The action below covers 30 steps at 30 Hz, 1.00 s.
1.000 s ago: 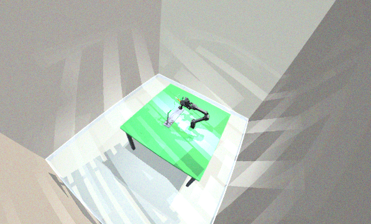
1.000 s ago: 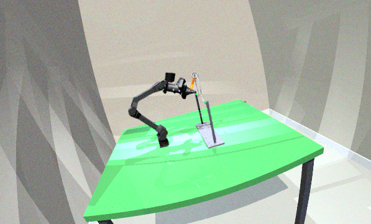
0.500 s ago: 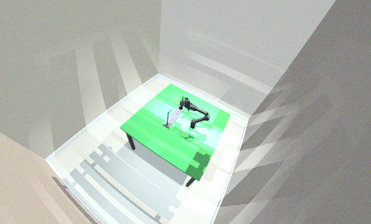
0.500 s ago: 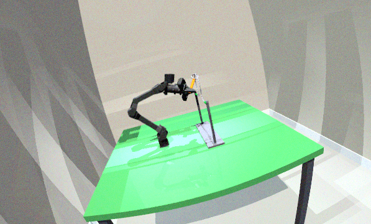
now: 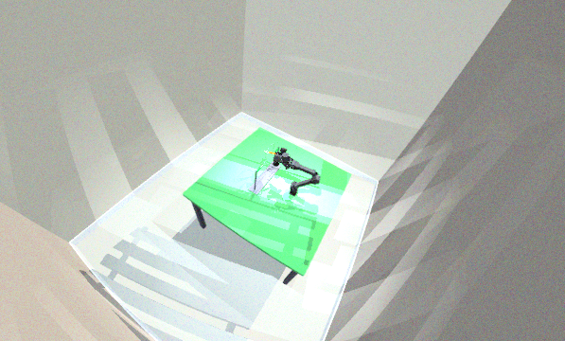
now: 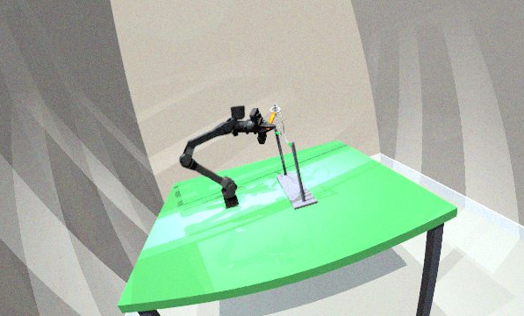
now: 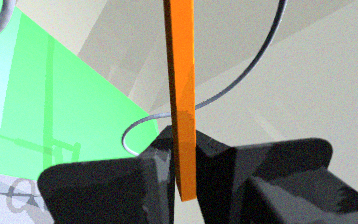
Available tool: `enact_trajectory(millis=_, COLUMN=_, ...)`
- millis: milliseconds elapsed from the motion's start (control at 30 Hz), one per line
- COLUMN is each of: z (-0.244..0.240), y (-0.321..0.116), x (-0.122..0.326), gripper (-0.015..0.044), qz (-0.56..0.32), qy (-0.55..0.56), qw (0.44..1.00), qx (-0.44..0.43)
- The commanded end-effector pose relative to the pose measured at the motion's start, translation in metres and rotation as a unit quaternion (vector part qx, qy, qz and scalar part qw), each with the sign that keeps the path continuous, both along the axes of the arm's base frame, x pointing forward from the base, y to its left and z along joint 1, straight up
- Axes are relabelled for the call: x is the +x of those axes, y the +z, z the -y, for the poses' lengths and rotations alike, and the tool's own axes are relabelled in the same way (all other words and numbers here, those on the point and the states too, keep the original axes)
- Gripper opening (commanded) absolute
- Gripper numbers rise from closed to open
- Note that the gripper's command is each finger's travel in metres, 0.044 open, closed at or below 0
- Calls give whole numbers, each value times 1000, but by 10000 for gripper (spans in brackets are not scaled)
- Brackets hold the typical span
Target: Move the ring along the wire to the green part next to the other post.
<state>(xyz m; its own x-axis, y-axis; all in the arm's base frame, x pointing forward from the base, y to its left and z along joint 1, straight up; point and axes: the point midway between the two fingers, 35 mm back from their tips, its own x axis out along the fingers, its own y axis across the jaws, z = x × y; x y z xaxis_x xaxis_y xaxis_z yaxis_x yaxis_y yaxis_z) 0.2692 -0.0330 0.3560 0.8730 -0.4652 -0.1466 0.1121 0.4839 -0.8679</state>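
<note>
My gripper [image 6: 270, 127] [image 7: 176, 130] is shut on the orange handle [image 6: 272, 118] [image 7: 183, 75] [image 5: 272, 152], near its lower end. The handle leans up toward the ring [image 6: 275, 109], which is high, by the top of the wire [image 6: 283, 125] [image 7: 260, 62]. Whether the wire runs through the ring is too small to tell; the wrist view does not show the ring. The green parts show in the exterior view by the far post [image 6: 281, 154] and the near post [image 6: 298, 171]. In the wrist view the curved grey wire passes behind the handle and close behind the fingertips; contact cannot be judged.
The posts stand on a pale grey base plate [image 6: 291, 190] [image 5: 264, 179] on the green table [image 6: 354, 211] [image 5: 244, 208]. The arm [image 6: 204, 173] [image 5: 306, 170] reaches up from its base beside the plate. Another piece of wire shows at the upper left of the wrist view.
</note>
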Motion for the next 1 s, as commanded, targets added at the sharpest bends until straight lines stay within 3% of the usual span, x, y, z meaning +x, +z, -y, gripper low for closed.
enact_trajectory(millis=0, z=2, y=3, x=-2, gripper=-150, qz=3, qy=-3, qw=999, qx=-32)
enact_trajectory(millis=967, z=7, y=16, x=-2, gripper=-150, qz=5, qy=-5, qw=972, qx=-234)
